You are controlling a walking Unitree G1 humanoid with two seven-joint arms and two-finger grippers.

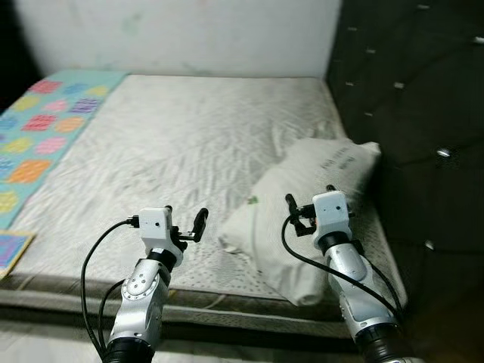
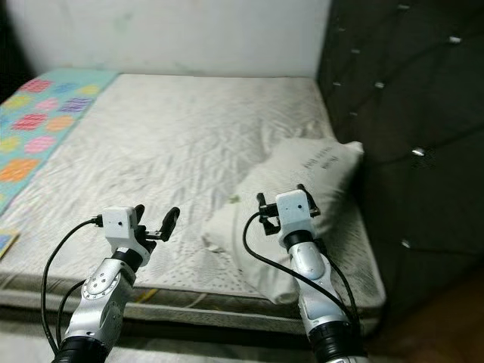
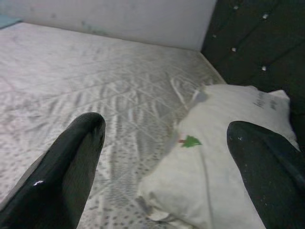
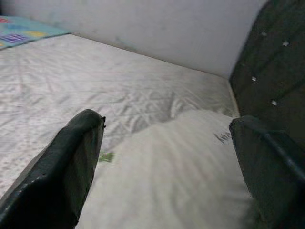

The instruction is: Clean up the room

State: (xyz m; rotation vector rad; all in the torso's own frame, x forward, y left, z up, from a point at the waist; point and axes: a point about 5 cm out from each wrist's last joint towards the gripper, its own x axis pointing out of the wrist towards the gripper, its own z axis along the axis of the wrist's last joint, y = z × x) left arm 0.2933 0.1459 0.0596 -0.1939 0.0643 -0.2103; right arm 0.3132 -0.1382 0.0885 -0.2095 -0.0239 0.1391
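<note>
A white pillow [image 1: 333, 166] with a small green mark lies rumpled on the right side of the bare white mattress [image 1: 174, 144], close to the dark headboard. My right gripper [image 1: 310, 197] hovers open just over the pillow's near end; in the right wrist view the pillow [image 4: 181, 162] sits between the two black fingers [image 4: 71, 162]. Left of the pillow's near corner, my left gripper [image 1: 185, 219] is open above the mattress edge, pointing toward the pillow [image 3: 224, 167]. Neither gripper holds anything.
A dark tufted headboard [image 1: 408, 91] runs along the bed's right side, and a pale wall [image 1: 189, 38] stands behind. A patchwork quilt [image 1: 45, 128] covers the mattress's left strip. A small colourful square [image 1: 11, 249] lies at the near left corner.
</note>
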